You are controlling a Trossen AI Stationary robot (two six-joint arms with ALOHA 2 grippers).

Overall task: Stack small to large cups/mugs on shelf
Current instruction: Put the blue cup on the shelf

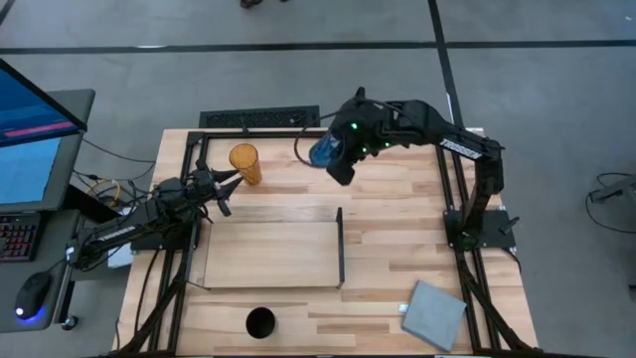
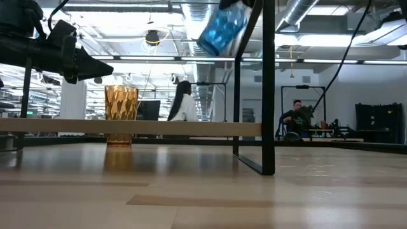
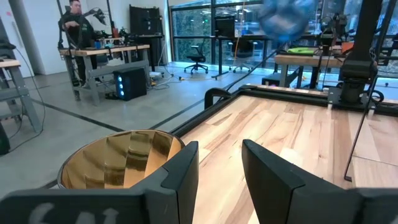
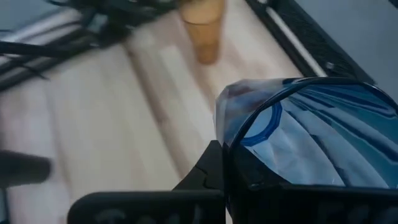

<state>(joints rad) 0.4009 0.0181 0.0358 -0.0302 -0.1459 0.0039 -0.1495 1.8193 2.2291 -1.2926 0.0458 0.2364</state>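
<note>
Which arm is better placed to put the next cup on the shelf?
Right. The right gripper already holds the blue cup aloft near the shelf; the left gripper is empty beside the orange tumbler.

A grey square pad [image 1: 435, 314] lies near one corner of the wooden table [image 1: 397, 189], while beyond the table's edge a lit monitor [image 1: 30, 139], a keyboard [image 1: 12, 237] and a mouse [image 1: 33, 292] sit, and a seated person [image 2: 296, 117] shows in the room behind.

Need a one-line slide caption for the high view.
Right gripper carries blue cup; left gripper open beside orange tumbler.
</note>
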